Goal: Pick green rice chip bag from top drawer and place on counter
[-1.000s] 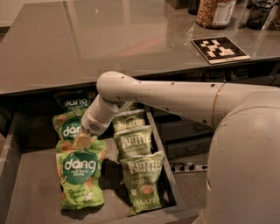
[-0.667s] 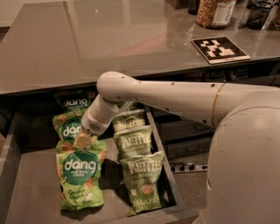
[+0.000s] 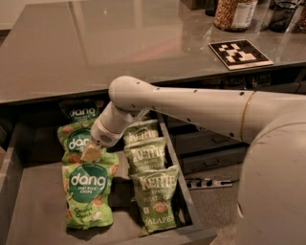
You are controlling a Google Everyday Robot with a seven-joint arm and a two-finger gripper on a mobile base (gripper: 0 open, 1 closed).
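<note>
The top drawer [image 3: 33, 210] stands pulled out under the counter [image 3: 95, 43]. Two bright green rice chip bags lie in it in a row: one at the front [image 3: 89, 195] and one behind it [image 3: 75, 139]. A darker "dang" bag [image 3: 81, 111] lies at the back, partly under the counter edge. My gripper [image 3: 92, 152] reaches down into the drawer from the right. Its tip sits over the seam between the two bright green bags, at the top edge of the front one. The arm hides part of the middle bag.
Three olive "Kettle" chip bags [image 3: 146, 159] lie in a row along the drawer's right wall. A black-and-white patterned tile [image 3: 239, 52] and a jar [image 3: 234, 12] stand on the counter at the back right. A power strip [image 3: 205, 183] lies on the floor to the right.
</note>
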